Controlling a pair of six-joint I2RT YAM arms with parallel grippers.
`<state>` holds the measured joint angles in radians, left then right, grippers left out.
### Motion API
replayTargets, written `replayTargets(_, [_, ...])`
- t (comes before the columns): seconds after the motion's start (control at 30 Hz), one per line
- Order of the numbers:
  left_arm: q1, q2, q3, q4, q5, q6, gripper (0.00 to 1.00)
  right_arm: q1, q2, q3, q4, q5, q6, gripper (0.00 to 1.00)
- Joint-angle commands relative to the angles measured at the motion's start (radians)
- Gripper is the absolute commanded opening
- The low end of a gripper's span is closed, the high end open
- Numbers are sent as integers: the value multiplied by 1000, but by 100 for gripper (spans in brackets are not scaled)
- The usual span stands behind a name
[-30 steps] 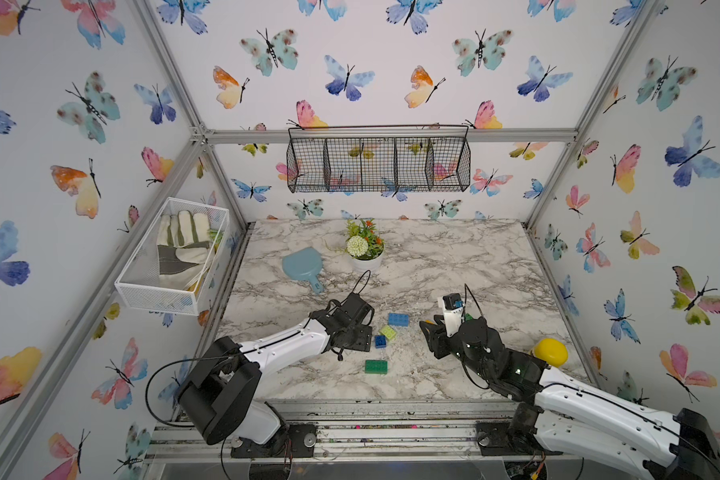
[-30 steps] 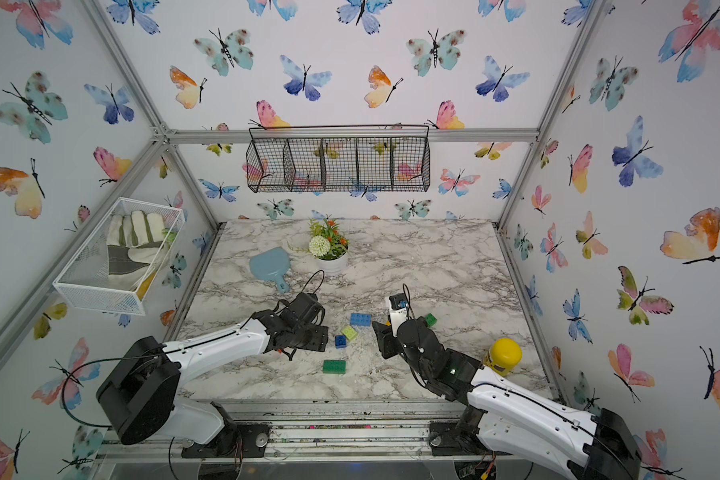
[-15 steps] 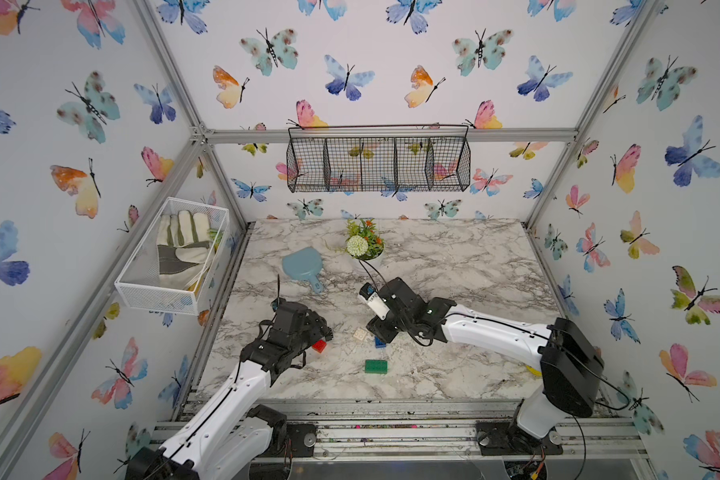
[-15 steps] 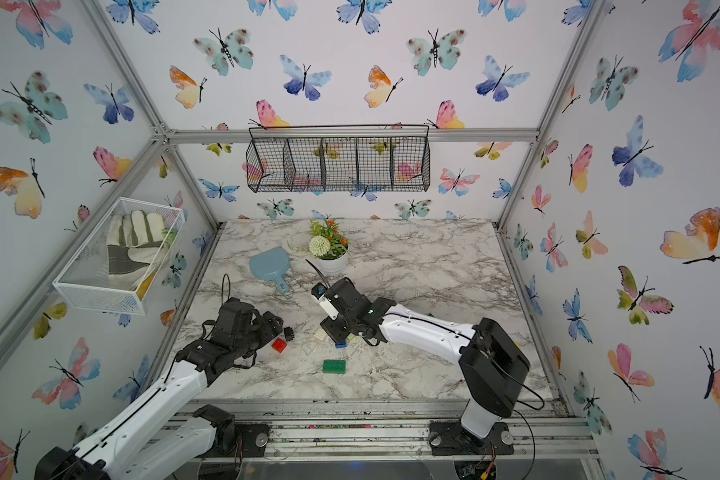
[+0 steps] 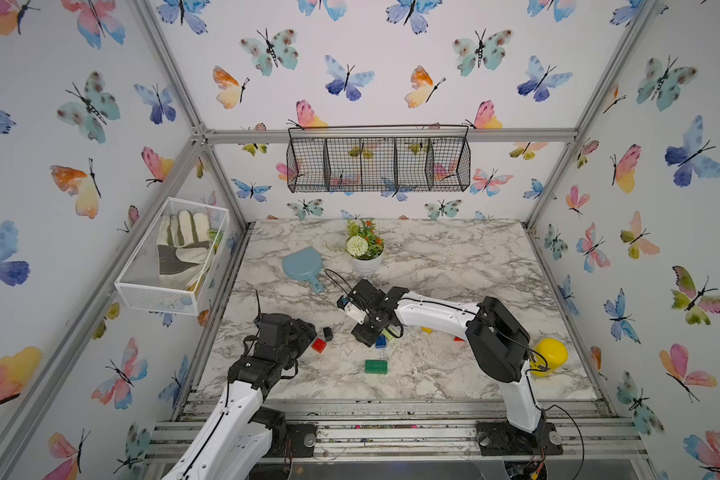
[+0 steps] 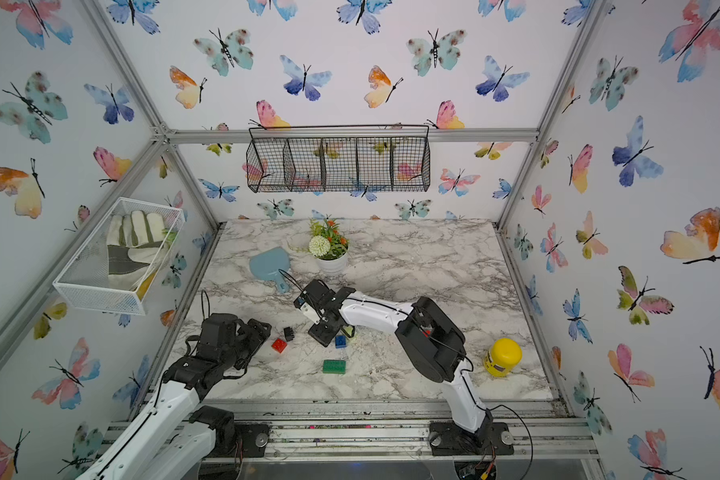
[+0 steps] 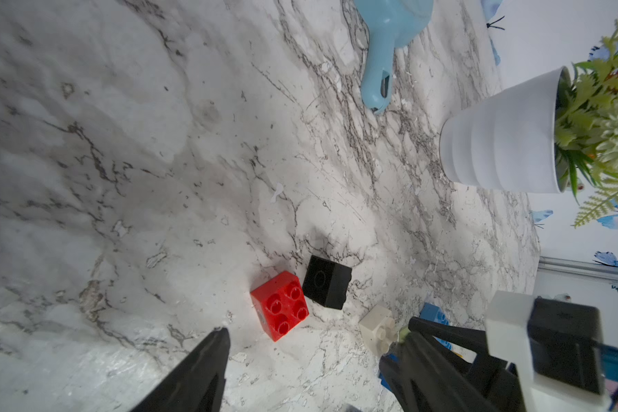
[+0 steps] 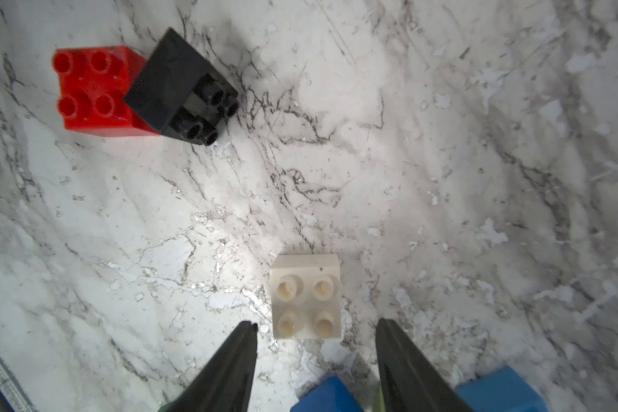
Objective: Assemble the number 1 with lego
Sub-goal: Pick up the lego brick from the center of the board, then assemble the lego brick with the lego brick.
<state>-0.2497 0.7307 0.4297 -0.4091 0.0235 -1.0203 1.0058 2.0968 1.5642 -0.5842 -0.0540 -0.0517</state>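
Note:
The lego lies loose on the marble table [image 5: 454,266]. A white brick [image 8: 305,296] sits studs-up right at the tips of my right gripper [image 8: 314,323], which is open and astride its near edge without touching it. Blue bricks [image 8: 322,394] lie under the fingers. A red brick [image 7: 282,305] and a tipped black brick [image 7: 327,281] lie just beyond my left gripper [image 7: 302,345], which is open and empty. In both top views the right gripper [image 5: 364,337] reaches over a blue brick [image 5: 380,341] and a lime brick [image 5: 389,334]. A green brick [image 5: 376,366] lies nearer the front.
A yellow-lidded jar [image 5: 549,356] stands at the front right. A white flower pot [image 5: 366,264] and a blue scoop [image 5: 304,266] sit behind the bricks. A yellow brick [image 5: 427,330] lies under the right forearm. The two grippers are close together.
A second ago my left arm reached to the middle bricks and my right gripper was just to the right of them. Since half a second ago the right gripper has come down at the white brick, jaws wider.

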Motion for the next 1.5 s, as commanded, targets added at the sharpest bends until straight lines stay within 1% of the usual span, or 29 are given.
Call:
replayTargets(0.0, [7,-16,-4,-10,14,-15,80,19,30,38,-47,-9,-27,59])
replayTargets(0.1, [7,-23,-6,-12,12,-18,80,27,61,68,-53,11,-36,58])
replayTargets(0.2, [7,-30,-9,-12,10,-24,80,28,83,87,-60,20,-37,54])
replayTargets(0.57, [8,-31,-8,-13,9,-24,80,30,101,86,-57,36,-39,43])
replayTargets(0.73, [7,-35,-6,-18,6,-24,80,30,111,94,-60,30,-45,35])
replayTargets(0.9, [7,-43,-2,-25,3,-23,80,30,102,103,-74,24,-56,24])
replayTargets(1.0, [9,-50,-2,-30,2,-21,80,30,39,78,-62,20,-85,19])
replayTargets(1.1, [9,-59,-6,-30,2,-21,80,30,-92,4,-26,17,-146,17])
replayTargets(1.17, [10,-69,-15,-27,3,-21,80,30,-200,-99,10,3,-214,16])
replayTargets(1.27, [12,-92,-40,-5,6,-28,80,30,-321,-239,11,-63,-348,16])
replayTargets(1.37, [15,-114,-71,21,13,-42,80,30,-408,-339,-31,-97,-457,14])
replayTargets(1.47, [17,-120,-86,29,19,-49,80,31,-457,-394,-27,-118,-497,14])
